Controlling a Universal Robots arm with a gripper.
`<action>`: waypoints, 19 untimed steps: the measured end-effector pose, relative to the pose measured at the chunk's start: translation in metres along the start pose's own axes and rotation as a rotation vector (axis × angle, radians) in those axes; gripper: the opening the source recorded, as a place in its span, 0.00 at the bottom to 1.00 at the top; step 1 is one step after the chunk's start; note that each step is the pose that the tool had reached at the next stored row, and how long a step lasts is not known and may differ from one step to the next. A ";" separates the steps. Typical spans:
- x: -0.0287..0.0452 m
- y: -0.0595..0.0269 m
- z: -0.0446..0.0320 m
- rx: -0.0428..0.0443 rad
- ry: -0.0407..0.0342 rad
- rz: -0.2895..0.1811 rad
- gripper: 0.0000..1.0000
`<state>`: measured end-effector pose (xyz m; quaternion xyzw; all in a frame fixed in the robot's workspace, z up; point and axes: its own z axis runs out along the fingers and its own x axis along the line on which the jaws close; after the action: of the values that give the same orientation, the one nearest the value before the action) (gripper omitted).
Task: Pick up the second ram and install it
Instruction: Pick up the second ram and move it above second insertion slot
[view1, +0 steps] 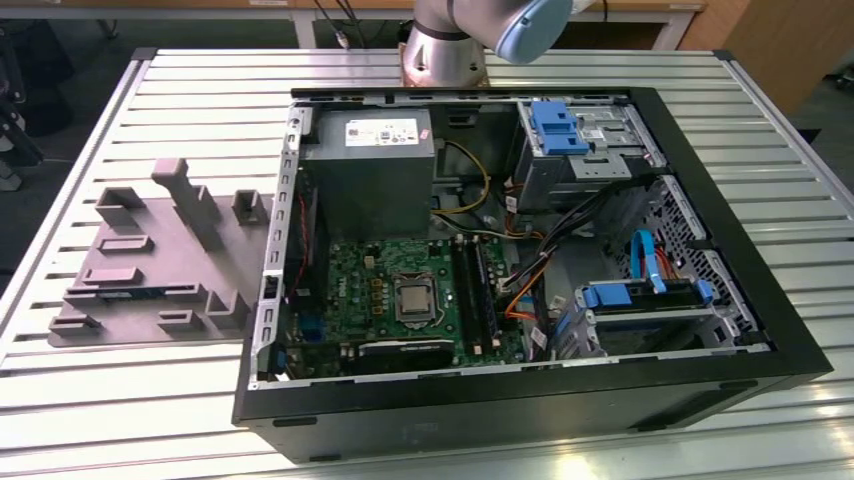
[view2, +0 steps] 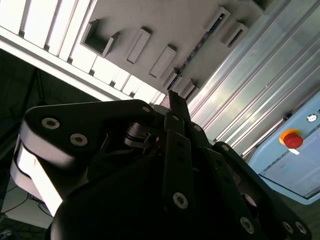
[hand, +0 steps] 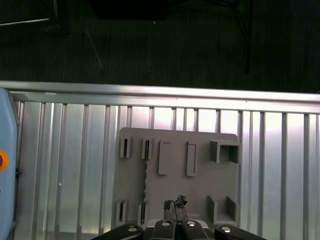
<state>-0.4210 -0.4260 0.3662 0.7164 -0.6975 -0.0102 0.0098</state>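
One grey tray (view1: 160, 240) sits at the exterior view's left on one slatted table (view1: 134, 400). Just beside it is one open computer case (view1: 534, 400) holding one green motherboard (view1: 360, 290). One ram (view1: 154, 291), a thin blue-green stick, lies in the tray's lower part in that view. One arm (view1: 454, 40) rises at top centre. In the first wrist view the one gripper (hand: 176, 206) hangs over the tray, clenched and empty, apart from the ram.
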 end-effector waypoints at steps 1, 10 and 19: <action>0.0000 0.0000 0.0000 0.0000 0.0000 0.000 0.11; 0.0000 0.0000 0.0000 0.0000 0.0000 0.000 0.11; 0.0004 0.0036 0.0079 0.0028 0.0011 -0.032 0.19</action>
<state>-0.4247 -0.4265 0.3585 0.7276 -0.6858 -0.0091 0.0090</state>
